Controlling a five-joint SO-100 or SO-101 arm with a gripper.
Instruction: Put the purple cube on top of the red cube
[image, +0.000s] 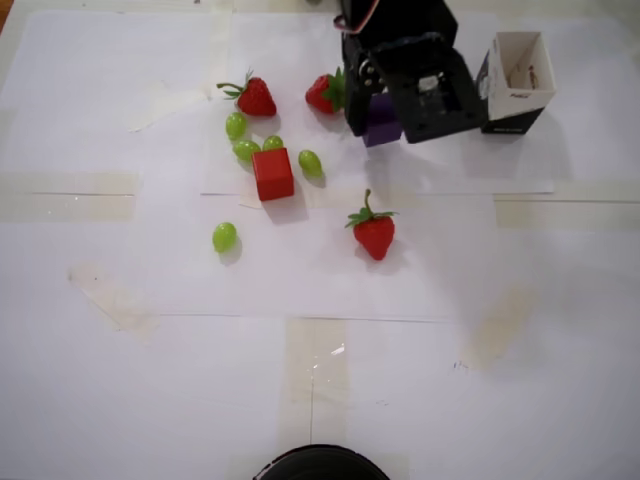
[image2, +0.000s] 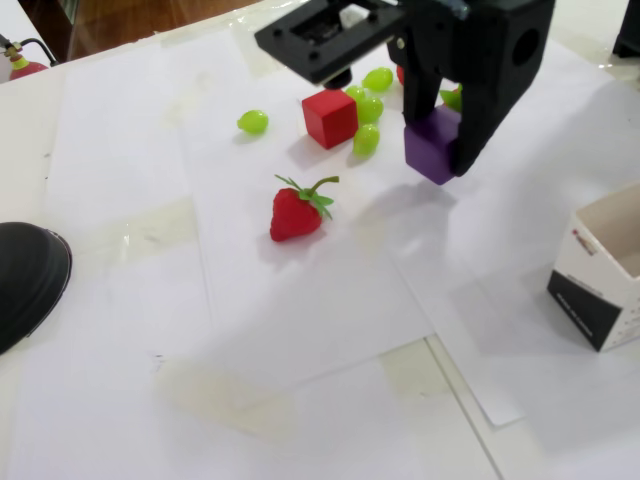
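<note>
White paper sheets taped together cover the surface (image: 120, 380), and the purple cube (image2: 432, 146) hangs above them, clamped between the black fingers of the claw (image2: 440, 150); in the fixed view its shadow falls on the paper below, so it appears lifted clear. The red cube (image: 273, 173) sits on the paper well apart from it, to the left in the overhead view.

Around the red cube the room is tight. Green grapes (image: 310, 163) lie just beside it on three sides, one seemingly touching its upper edge, and two strawberries (image: 256, 97) sit further back. A third strawberry (image: 374, 232) lies between the claw's side and the open paper in front. A white and black carton (image: 515, 80) stands just beside the arm on the right.

The likely risk is the placement: the purple cube seems about the same size as the red one, so an off-centre release could let it tip or slide off. A low approach could also nudge the grapes, which would roll and might shift the red cube. The front-right side of the red cube is bare paper, the clearest way in.
</note>
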